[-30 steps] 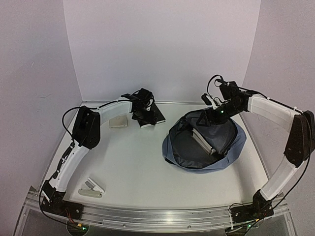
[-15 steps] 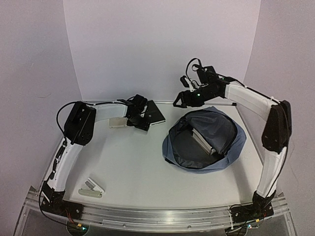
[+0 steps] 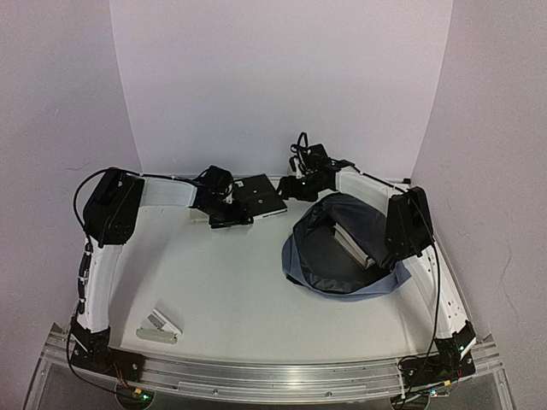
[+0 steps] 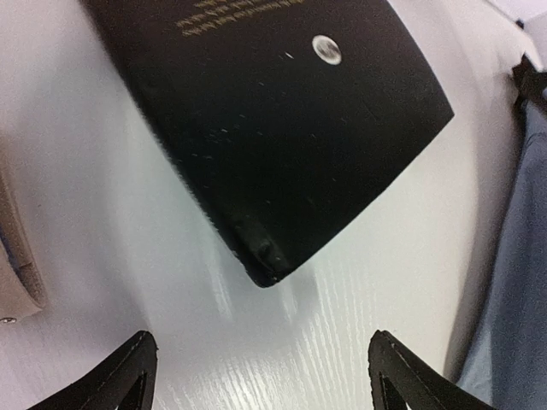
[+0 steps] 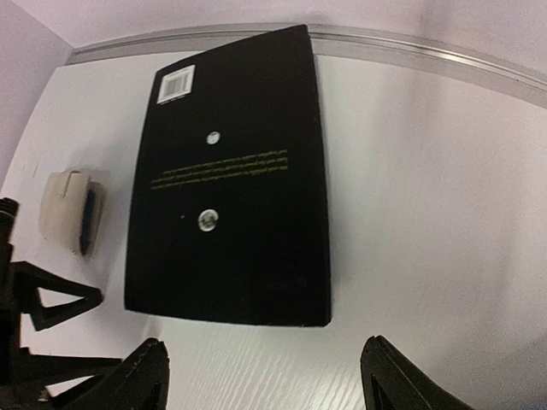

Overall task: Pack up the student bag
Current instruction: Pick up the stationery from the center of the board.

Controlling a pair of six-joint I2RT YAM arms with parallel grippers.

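Right gripper [image 3: 297, 184] has swung away from the soft blue-grey fabric student bag [image 3: 303, 265]. It now hovers, released and empty, over the flat black rectangular book [image 3: 261, 196] at the back of the desk [image 3: 231, 282]. Left gripper [image 3: 235, 219] has backed off the book's corner, also released. The bag lies open on the right; the book is likely next to be packed.

the black book [image 3: 261, 196] is lying flat at the back of the table [image 3: 231, 282], and both arms are crowding it. the left gripper [image 4: 261, 389] is facing its corner and the right gripper [image 5: 265, 380] one edge, each spreading its fingers over bare tabletop. the beige pouch [image 5: 73, 209] is narrowing the book's left side, the back rail [image 5: 410, 55] is running just behind, and the student bag [image 3: 350, 248] is blocking the right. the small white object [image 3: 160, 327] is lying well apart at the front left, leaving the middle open.
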